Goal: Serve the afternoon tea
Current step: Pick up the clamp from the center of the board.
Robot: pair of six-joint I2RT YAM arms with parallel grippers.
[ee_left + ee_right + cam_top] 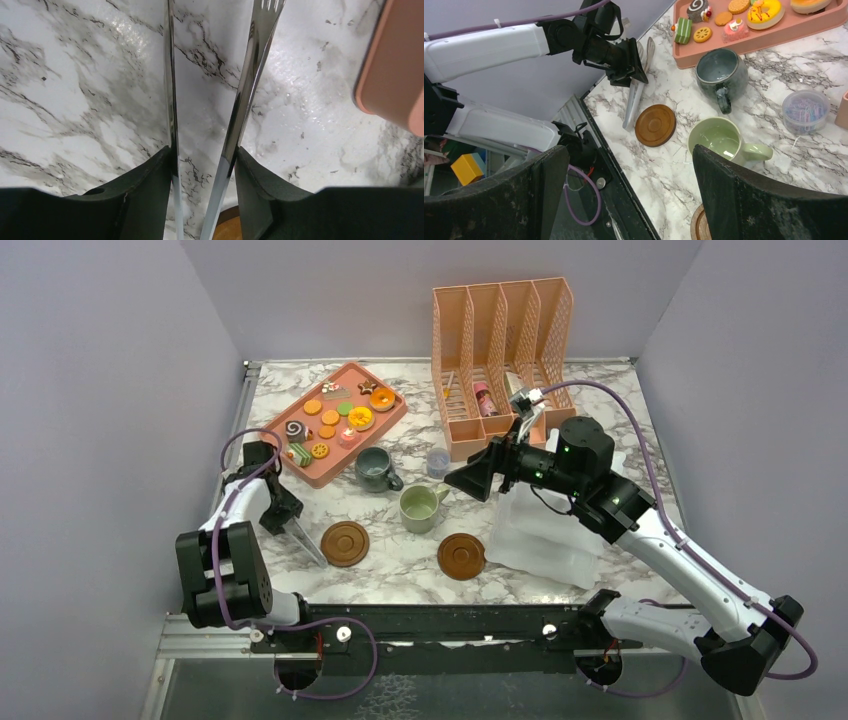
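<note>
Left gripper, low at the left of the table: clenched on a pair of metal tongs, one blade against each finger. Tong tips point to the back over bare marble, beside the pink tray. Nothing is between the blades.

Pink tray, back left: toy cookies, a donut and small cakes all lie in it. None has been lifted out.

Left coaster: bare. Grey-blue mug: upright on the marble beside the tray's near corner, apart from both coasters.

Pale green mug: upright on the marble between the two coasters and a little behind them, resting on neither. Right coaster: bare.

Right gripper: jaws spread wide, empty, hanging above the table near the green mug.

Judgement: serving has barely begun. Tongs are in hand, but both mugs have yet to go on coasters, and the sweets have yet to be served.
</note>
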